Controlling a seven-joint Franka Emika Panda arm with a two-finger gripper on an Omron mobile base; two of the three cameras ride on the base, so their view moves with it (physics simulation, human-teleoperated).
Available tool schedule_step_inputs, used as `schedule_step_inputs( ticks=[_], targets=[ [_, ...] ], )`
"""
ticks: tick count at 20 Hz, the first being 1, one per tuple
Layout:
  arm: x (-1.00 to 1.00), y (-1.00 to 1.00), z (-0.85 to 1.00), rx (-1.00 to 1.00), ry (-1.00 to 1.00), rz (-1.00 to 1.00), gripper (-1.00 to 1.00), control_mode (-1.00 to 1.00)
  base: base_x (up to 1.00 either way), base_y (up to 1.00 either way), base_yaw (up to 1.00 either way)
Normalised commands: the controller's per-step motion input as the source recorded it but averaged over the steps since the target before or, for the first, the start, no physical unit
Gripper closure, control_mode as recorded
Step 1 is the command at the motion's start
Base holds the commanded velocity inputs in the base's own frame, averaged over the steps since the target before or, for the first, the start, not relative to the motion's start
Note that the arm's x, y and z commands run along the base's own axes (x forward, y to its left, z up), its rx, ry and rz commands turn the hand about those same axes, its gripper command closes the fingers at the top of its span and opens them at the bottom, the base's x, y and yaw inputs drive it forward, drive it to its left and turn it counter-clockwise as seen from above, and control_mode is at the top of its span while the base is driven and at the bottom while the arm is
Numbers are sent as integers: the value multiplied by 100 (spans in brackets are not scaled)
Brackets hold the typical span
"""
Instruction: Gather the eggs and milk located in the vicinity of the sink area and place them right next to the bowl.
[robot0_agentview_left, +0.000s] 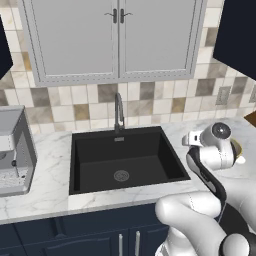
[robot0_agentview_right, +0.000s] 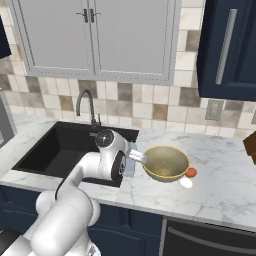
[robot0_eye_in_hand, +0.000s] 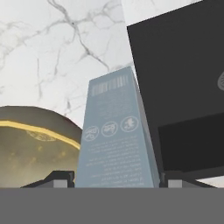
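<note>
Your gripper (robot0_eye_in_hand: 116, 178) stood with its two dark fingertips (robot0_eye_in_hand: 59, 178) spread to either side of the milk (robot0_eye_in_hand: 116, 140), one tip at each lower edge of the carton; the tips sat right at the carton's sides, but whether they pressed on it could not be told. The milk filled the middle of the hand view, its pale blue-grey face with a barcode and three round marks turned to the camera. In the right base view, the milk (robot0_agentview_right: 131, 161) showed as a pale sliver between the arm's wrist and the bowl (robot0_agentview_right: 166, 163), on the counter strip just right of the sink (robot0_agentview_right: 60, 150). The bowl lay just beside the carton, its yellow-tan rim and speckled inside at the lower left of the hand view. On the bowl's far side from the milk, a white egg (robot0_agentview_right: 186, 183) rested on the marble close to the rim, with a small orange-red round thing (robot0_agentview_right: 191, 172) just beside it. You worked on a white marble counter (robot0_agentview_right: 225, 180) veined in grey, with the black basin sunk into it and a dark gooseneck tap (robot0_agentview_left: 118, 113) at its back edge. Behind ran a tiled backsplash of beige, grey and brown squares under pale grey wall cabinets (robot0_agentview_left: 117, 37); navy cabinets (robot0_agentview_left: 60, 235) sat below the counter, and a steel appliance (robot0_agentview_left: 15, 152) stood at the counter's left end.
</note>
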Motion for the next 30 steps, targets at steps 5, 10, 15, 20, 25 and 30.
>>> schedule_step_inputs(
  ticks=[5, 10, 15, 20, 25, 30],
  targets=[
    [0, 0, -7, 1, 0, 0, 100, -100, 0, 0, 0],
    [0, 0, -15, 4, 0, 0, 100, -100, 0, 0, 0],
    [0, 0, -17, 4, 0, 0, 100, -100, 0, 0, 0],
    [0, 0, -11, 3, 0, 0, 100, -100, 0, 0, 0],
    [0, 0, 0, 0, 0, 0, 100, -100, 0, 0, 0],
    [0, -2, 0, -3, -4, 0, 100, -100, 0, 0, 0]
  ],
)
